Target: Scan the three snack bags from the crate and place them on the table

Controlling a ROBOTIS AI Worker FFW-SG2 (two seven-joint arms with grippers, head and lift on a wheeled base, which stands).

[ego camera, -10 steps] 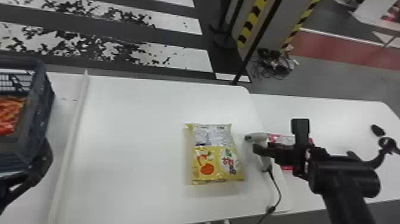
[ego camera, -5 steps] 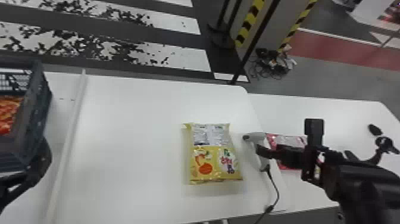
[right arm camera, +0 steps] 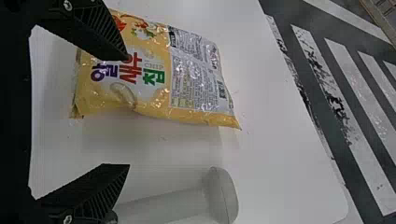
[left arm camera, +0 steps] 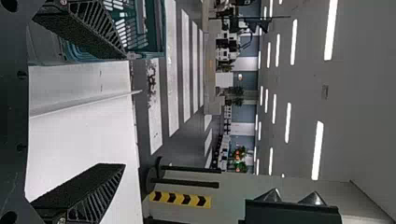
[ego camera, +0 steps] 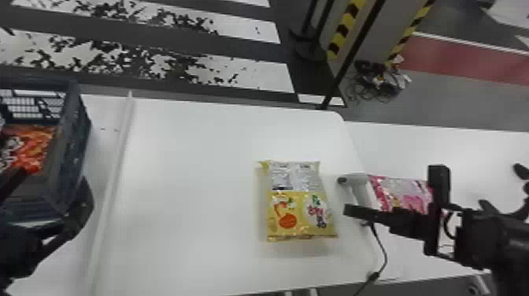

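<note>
My right gripper (ego camera: 370,214) stands at the near side of the white scanner (ego camera: 360,193). In the right wrist view, the open right gripper (right arm camera: 127,112) has the yellow snack bag (right arm camera: 140,74) and scanner (right arm camera: 177,205) beyond its parted fingers. That yellow bag (ego camera: 301,208) lies flat left of the scanner. A pink snack bag (ego camera: 405,193) rests to the scanner's right, partly covered by the right gripper. Orange-red packaging (ego camera: 29,145) sits inside the crate (ego camera: 73,145). Beside the crate's near end is my left gripper (ego camera: 51,185); the open left gripper (left arm camera: 125,111) holds nothing.
A raised white strip (ego camera: 112,193) runs along the white table (ego camera: 189,189) between crate and yellow bag. The scanner's cable (ego camera: 383,256) trails to the near edge. Small dark objects (ego camera: 521,171) lie at the far right. A dark pole (ego camera: 350,59) stands behind the table.
My right gripper has shifted right and toward the near edge, away from the scanner. The scanner and both snack bags on the table have kept their places.
</note>
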